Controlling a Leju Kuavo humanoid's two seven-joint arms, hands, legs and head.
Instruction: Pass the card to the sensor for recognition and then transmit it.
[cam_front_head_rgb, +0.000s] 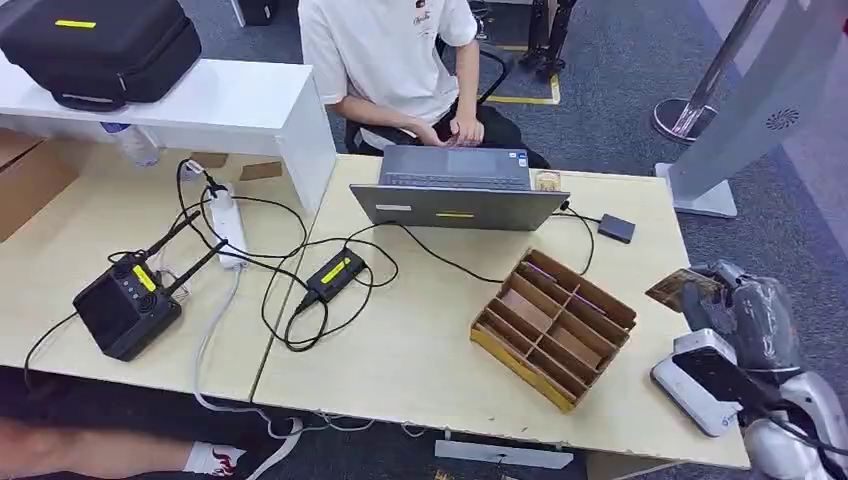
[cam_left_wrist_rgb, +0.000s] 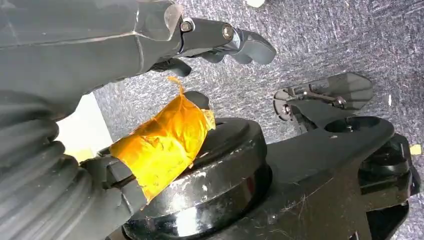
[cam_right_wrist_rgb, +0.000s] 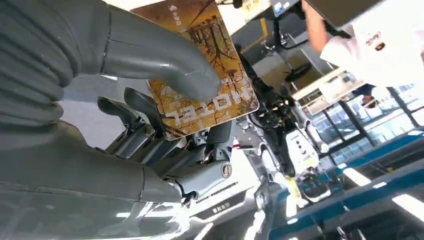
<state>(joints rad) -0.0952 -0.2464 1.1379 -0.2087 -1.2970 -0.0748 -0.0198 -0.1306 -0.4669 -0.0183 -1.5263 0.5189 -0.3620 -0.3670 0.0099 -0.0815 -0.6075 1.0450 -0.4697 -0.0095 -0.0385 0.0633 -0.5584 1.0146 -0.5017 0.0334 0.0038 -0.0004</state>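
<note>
A brown and gold card (cam_front_head_rgb: 680, 288) is pinched in my right hand (cam_front_head_rgb: 745, 315) above the table's right edge, just beyond the white card sensor (cam_front_head_rgb: 700, 385). In the right wrist view the thumb presses on the printed face of the card (cam_right_wrist_rgb: 200, 65) and the dark fingers (cam_right_wrist_rgb: 150, 130) back it from behind. My left hand (cam_left_wrist_rgb: 125, 45) hangs over grey carpet with its fingers apart and nothing in it; orange tape (cam_left_wrist_rgb: 162, 142) wraps its thumb.
A cardboard divider box (cam_front_head_rgb: 553, 327) lies left of the sensor. A laptop (cam_front_head_rgb: 455, 190) stands at the table's far side with a person (cam_front_head_rgb: 400, 60) seated behind it. Cables, a power strip (cam_front_head_rgb: 228, 225) and a black antenna unit (cam_front_head_rgb: 125, 305) cover the left table.
</note>
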